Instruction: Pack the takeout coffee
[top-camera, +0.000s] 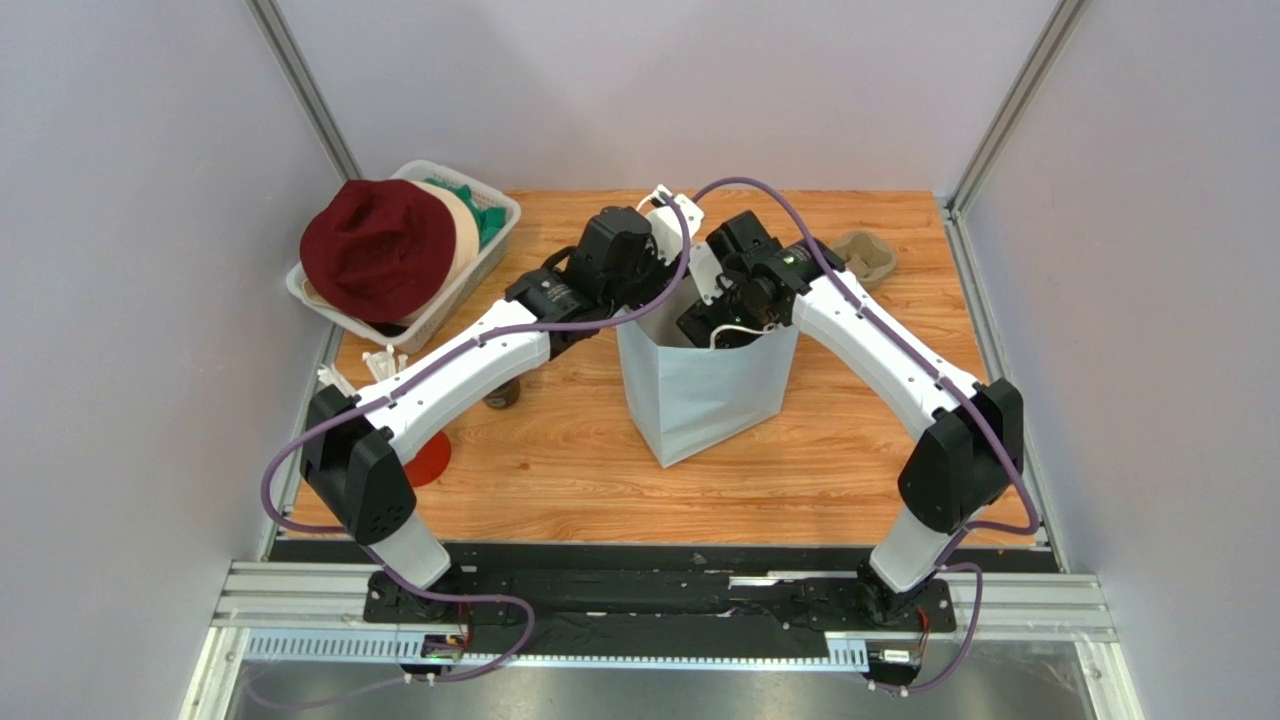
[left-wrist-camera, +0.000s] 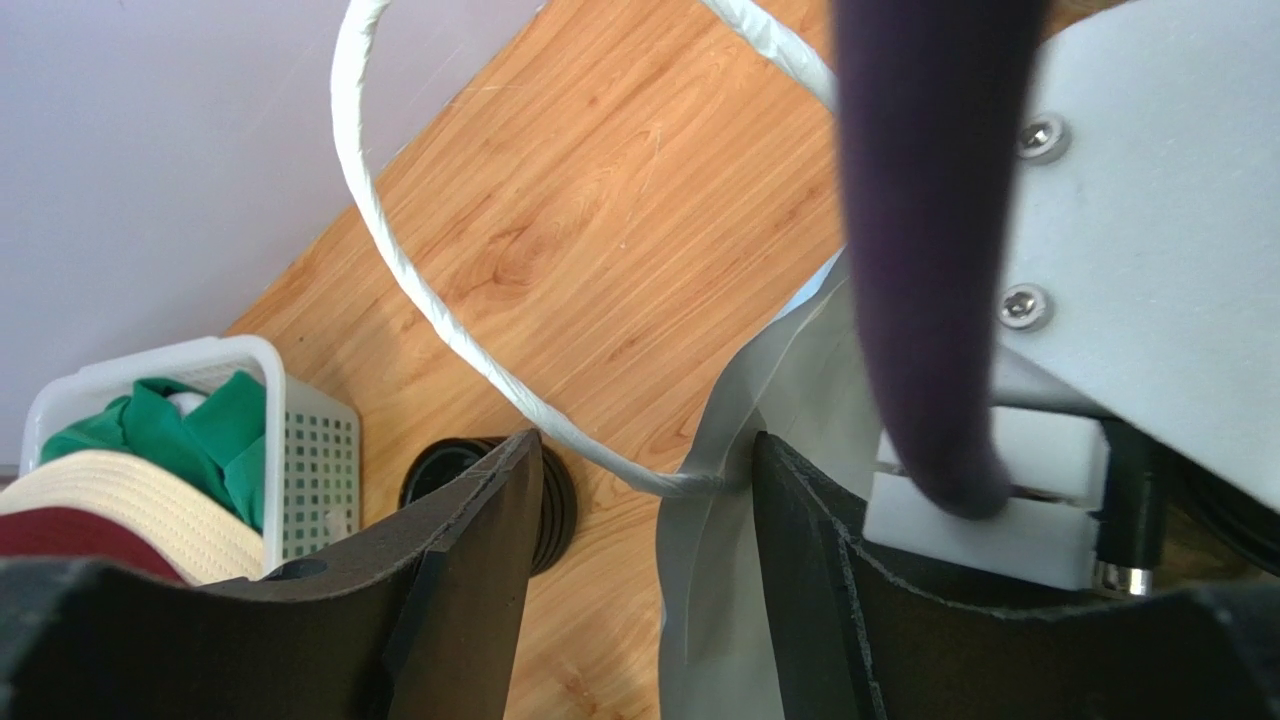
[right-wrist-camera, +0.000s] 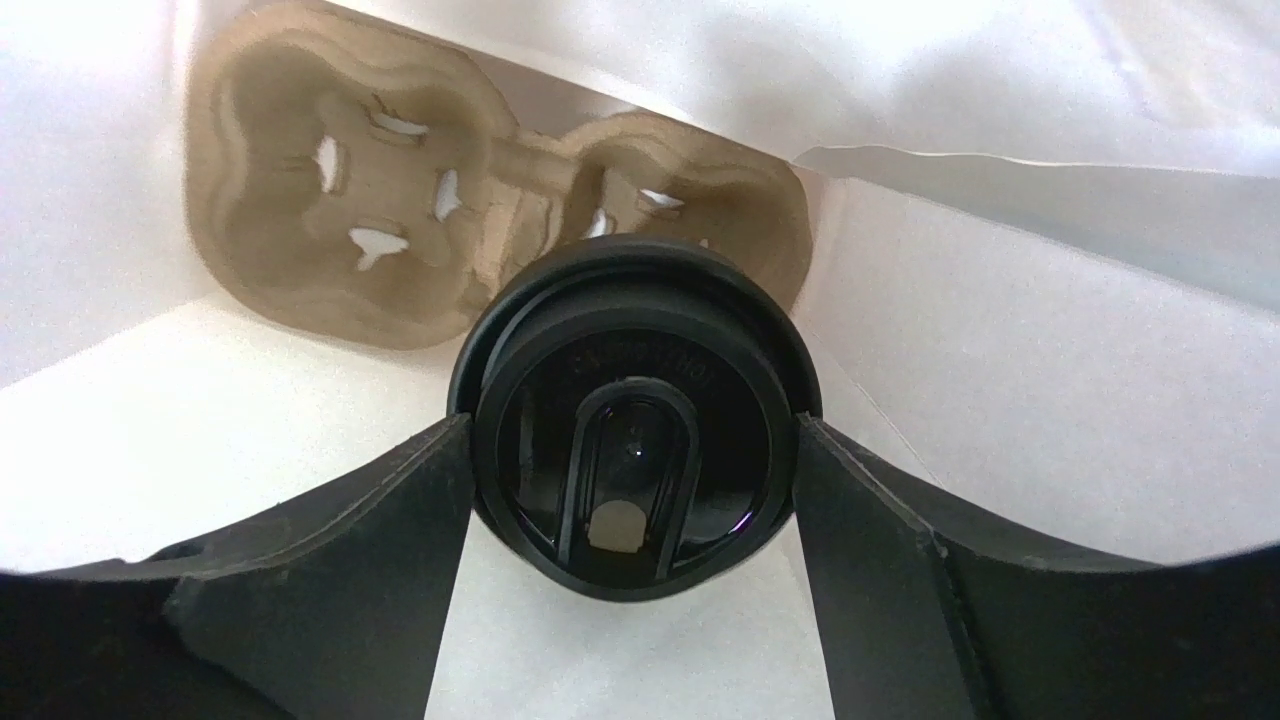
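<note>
The takeout coffee (right-wrist-camera: 631, 435) is a black cup seen from above, with a black lid and sip slot. My right gripper (right-wrist-camera: 631, 495) is opening around it inside the pale-blue paper bag (top-camera: 699, 383), above a pulp cup tray (right-wrist-camera: 346, 225) on the bag's floor. In the top view the right gripper (top-camera: 718, 320) reaches into the bag's mouth. My left gripper (left-wrist-camera: 646, 465) is open at the bag's back left rim. The bag wall (left-wrist-camera: 721, 600) and its white handle (left-wrist-camera: 451, 323) pass between the jaws, the wall against the right finger.
A white basket (top-camera: 451, 293) with a maroon hat (top-camera: 376, 248) stands at the back left. A dark round object (left-wrist-camera: 451, 465) sits on the table next to it. Another pulp tray (top-camera: 869, 255) lies back right. A red cup (top-camera: 428, 458) is under the left arm.
</note>
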